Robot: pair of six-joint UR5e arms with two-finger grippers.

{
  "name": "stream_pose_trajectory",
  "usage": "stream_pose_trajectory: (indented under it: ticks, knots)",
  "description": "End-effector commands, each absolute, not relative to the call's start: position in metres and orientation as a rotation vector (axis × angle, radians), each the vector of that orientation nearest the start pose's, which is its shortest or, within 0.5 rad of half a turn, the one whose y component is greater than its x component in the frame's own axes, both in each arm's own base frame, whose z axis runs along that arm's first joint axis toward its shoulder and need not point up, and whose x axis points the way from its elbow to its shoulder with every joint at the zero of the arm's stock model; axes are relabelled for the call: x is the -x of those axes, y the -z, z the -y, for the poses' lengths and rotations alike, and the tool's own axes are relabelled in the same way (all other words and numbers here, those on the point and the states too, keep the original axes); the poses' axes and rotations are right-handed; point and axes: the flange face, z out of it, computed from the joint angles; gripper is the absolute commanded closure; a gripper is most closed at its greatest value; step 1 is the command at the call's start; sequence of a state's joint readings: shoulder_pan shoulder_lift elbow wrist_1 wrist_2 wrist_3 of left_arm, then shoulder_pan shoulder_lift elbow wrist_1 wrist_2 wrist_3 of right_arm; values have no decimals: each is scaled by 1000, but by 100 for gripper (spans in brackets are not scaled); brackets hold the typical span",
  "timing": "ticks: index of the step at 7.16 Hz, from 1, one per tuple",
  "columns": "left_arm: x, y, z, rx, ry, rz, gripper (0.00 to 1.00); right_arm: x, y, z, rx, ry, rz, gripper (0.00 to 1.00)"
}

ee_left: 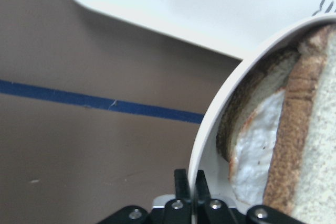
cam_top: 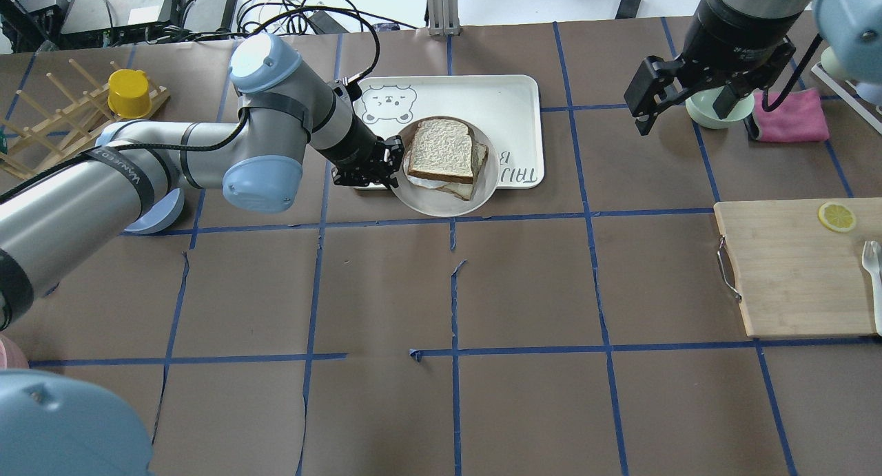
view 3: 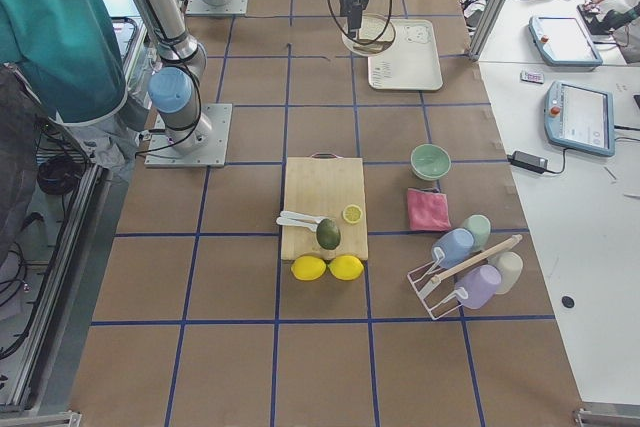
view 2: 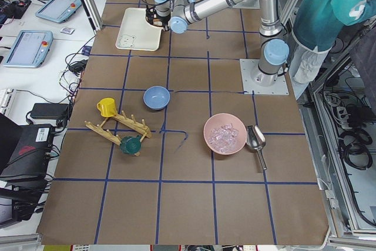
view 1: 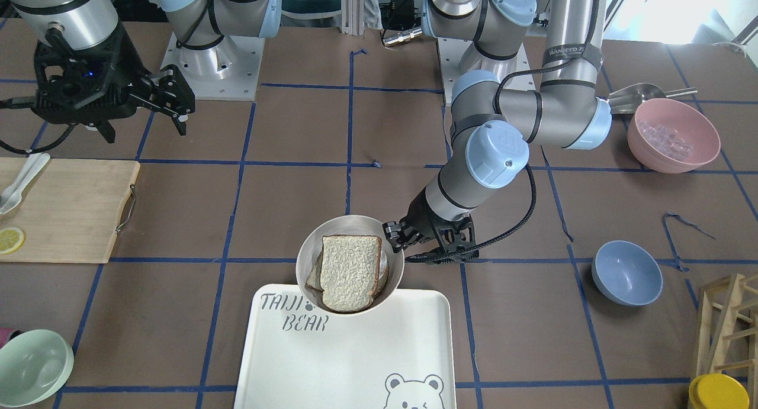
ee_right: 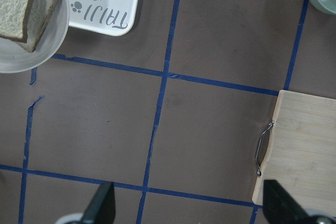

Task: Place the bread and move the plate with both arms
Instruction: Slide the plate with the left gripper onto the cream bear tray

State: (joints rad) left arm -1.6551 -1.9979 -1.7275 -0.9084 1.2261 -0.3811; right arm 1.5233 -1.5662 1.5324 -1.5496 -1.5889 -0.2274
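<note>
The cream-white plate (cam_top: 441, 208) is held in the air, half over the near edge of the bear-printed tray (cam_top: 496, 90). The pale bread slice (cam_top: 441, 149) lies on top in the plate, over a tanner slice (cam_top: 463, 187). My left gripper (cam_top: 394, 160) is shut on the plate's rim at its left side; in the left wrist view its fingers (ee_left: 182, 184) pinch the rim (ee_left: 210, 145) beside the bread (ee_left: 320, 145). My right gripper (cam_top: 682, 114) is open and empty, raised at the far right near a pale green bowl (cam_top: 716, 111). In the front view the plate (view 1: 308, 249) and the bread (view 1: 350, 273) show as well.
A wooden cutting board (cam_top: 792, 269) with a lemon slice (cam_top: 836, 216) lies at the right. A pink cloth (cam_top: 792, 114) lies by the green bowl. A blue bowl (view 1: 626, 273), a pink bowl (view 1: 672, 134), a wooden rack (cam_top: 55, 118) and a yellow cup (cam_top: 129, 94) stand on the left arm's side.
</note>
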Motion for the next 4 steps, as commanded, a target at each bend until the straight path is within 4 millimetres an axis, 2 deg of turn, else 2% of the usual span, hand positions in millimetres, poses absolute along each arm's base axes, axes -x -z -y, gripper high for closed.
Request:
stream_pose_trajectory:
  ticks: [1, 3, 4]
  knots:
    - [215, -226, 650, 528, 5, -3486, 100, -108, -502, 501, 283, 16, -3147, 0]
    - [210, -212, 681, 540, 27, -3488, 100, -108, -502, 501, 283, 16, -3146, 0]
    - [209, -195, 684, 550, 1, -3482, 100, -108, -502, 501, 283, 16, -3146, 0]
